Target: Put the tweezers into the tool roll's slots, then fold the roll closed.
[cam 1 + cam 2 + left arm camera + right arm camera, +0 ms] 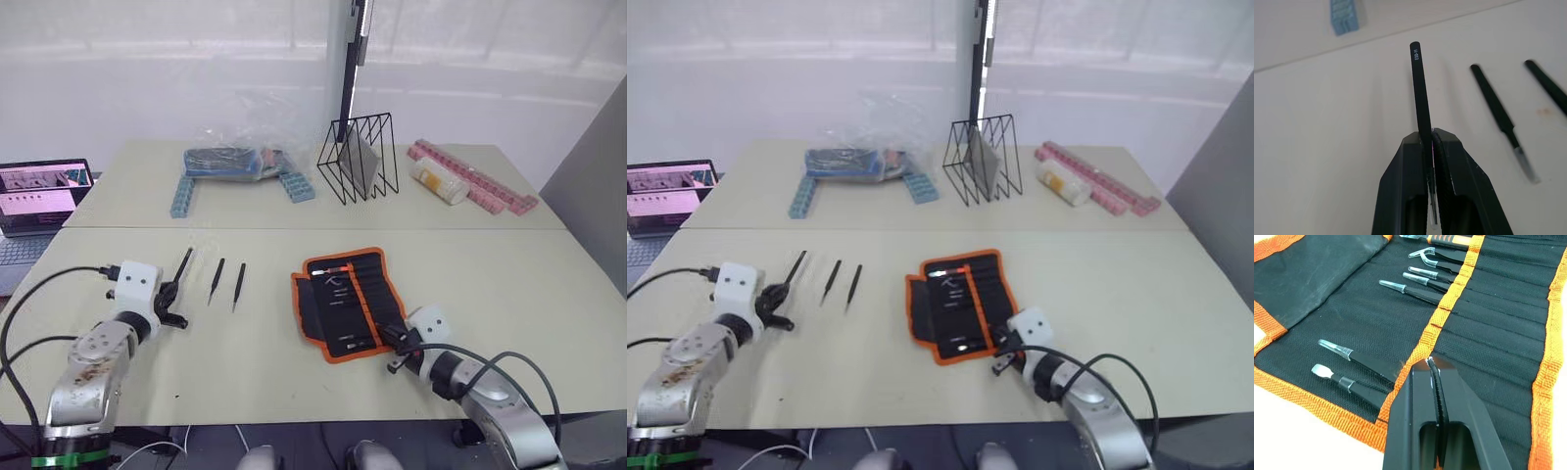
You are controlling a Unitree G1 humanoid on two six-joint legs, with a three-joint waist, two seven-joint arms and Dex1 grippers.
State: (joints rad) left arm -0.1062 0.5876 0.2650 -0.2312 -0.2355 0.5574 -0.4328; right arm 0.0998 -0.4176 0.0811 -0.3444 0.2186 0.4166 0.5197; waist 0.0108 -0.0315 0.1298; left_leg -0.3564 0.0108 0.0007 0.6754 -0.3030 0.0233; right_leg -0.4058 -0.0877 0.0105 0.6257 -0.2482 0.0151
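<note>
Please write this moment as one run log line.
left end effector: shut on tweezers | right end effector: shut, on tool roll | two tweezers loose

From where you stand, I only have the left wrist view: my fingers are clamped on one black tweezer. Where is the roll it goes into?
Observer: The tool roll lies open on the table, off to the right of the left gripper, with two loose tweezers between them.
Operator: Is the other arm in the way?
Observer: The right gripper is shut, its tip resting on the roll's middle orange band.
Operator: Any room left in the roll?
Observer: Yes. The right wrist view shows several capped tools already tucked in the slots, with free pockets between the upper group and the lower pair.
</note>
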